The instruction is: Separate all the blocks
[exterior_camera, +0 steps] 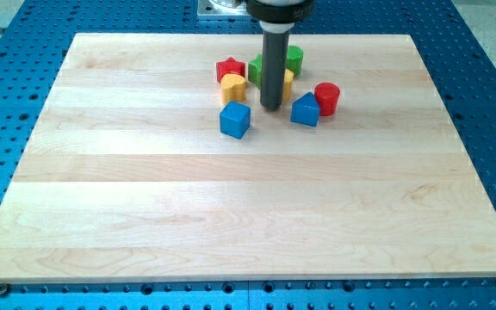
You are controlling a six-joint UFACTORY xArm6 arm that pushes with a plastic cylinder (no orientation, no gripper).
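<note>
My tip (271, 107) stands on the wooden board (248, 207) near the view's top, in the middle of a cluster of blocks. A blue cube (235, 119) lies just to its lower left. A blue block (305, 110) lies just to its right, touching a red cylinder (326, 98). A yellow block (233, 86) and a red star-shaped block (230, 70) lie to its upper left. A green block (255, 68) and another green block (294, 59) show on either side of the rod. A yellow block (288, 82) is mostly hidden behind the rod.
The board rests on a blue perforated table (480, 103). The arm's mount (222, 7) shows at the view's top edge.
</note>
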